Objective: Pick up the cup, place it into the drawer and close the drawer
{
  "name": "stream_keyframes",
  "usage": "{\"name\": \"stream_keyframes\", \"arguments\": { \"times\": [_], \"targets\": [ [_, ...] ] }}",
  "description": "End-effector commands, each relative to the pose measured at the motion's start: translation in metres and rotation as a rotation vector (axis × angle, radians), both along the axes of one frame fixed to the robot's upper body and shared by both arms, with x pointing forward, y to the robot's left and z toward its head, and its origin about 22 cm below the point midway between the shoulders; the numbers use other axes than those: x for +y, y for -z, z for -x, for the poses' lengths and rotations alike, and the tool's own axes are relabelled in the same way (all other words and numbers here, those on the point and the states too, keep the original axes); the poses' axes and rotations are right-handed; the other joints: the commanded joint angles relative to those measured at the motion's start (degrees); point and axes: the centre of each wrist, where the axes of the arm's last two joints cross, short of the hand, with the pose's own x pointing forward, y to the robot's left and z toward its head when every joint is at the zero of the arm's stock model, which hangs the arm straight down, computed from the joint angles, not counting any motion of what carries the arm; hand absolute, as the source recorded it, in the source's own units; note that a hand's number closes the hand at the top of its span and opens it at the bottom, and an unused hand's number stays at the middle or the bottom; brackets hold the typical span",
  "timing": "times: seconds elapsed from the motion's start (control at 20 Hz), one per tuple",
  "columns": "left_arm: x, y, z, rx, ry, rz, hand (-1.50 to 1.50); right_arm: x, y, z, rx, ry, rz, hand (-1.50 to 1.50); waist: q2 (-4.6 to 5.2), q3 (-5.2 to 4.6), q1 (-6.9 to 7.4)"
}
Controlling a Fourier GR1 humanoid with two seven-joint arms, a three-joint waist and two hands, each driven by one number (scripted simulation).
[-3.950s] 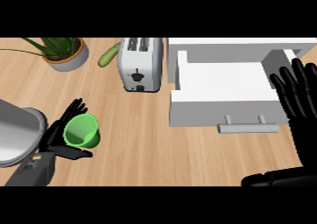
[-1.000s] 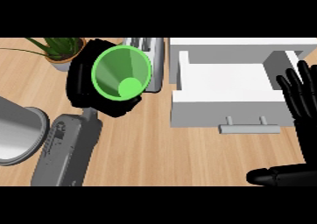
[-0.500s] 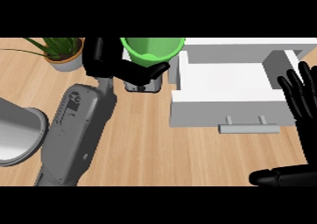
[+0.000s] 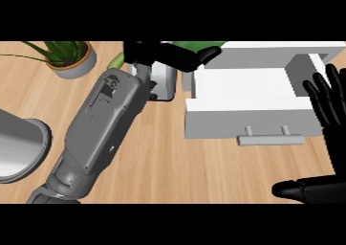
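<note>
At the lower right of the frame the robot's right hand [image 4: 336, 115] stands open at the edge, fingers straight and pointing up, its thumb lying sideways below; it holds nothing and sits just beside the right wall of the open white drawer [image 4: 246, 122]. At the lower left edge a round grey metal pot [image 4: 14, 146] rests on the light wooden counter [image 4: 176, 167]. The grey left forearm [image 4: 98, 131] runs diagonally from the lower left up toward the top centre. The drawer fills the centre right, its pale floor bare and its grey bar handle [image 4: 270, 139] facing the lower edge. Just left of it a silver toaster [image 4: 165, 81] shows partly behind the arm. At the upper left stands a green leafy plant in a grey pot [image 4: 69, 60]. At the top centre the black left hand [image 4: 168, 55] curls around the bright green cup [image 4: 191, 46], of which only a sliver shows at the frame's upper edge, over the drawer's far left corner.
</note>
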Motion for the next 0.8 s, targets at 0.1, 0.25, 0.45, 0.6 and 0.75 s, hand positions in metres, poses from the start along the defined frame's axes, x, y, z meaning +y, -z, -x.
{"name": "stream_keyframes", "arguments": {
  "times": [0.1, 0.25, 0.45, 0.6, 0.75],
  "targets": [
    [-0.035, 0.004, -0.004, 0.033, -0.041, -0.046, 1.50, -0.001, 0.011, 0.001, -0.013, 0.001, 0.000, -1.50, 0.08, 0.02, -0.82],
    [-0.030, 0.022, -0.012, 0.040, -0.039, -0.045, 1.50, -0.003, 0.006, -0.004, 0.001, -0.004, -0.011, -1.50, 0.15, 0.01, -0.73],
    [-0.045, 0.025, -0.015, 0.077, -0.058, -0.062, 1.50, 0.000, 0.010, -0.009, 0.003, -0.031, 0.002, -1.50, 0.36, 0.03, -1.87],
    [-0.049, 0.024, -0.018, 0.103, -0.048, -0.091, 1.50, -0.004, 0.002, -0.005, -0.007, -0.010, -0.001, -1.50, 0.25, 0.02, -1.44],
    [-0.045, 0.041, -0.022, 0.115, -0.053, -0.129, 1.50, 0.015, 0.007, -0.009, -0.006, -0.026, 0.006, -1.50, 0.53, 0.02, -2.17]
  ]
}}
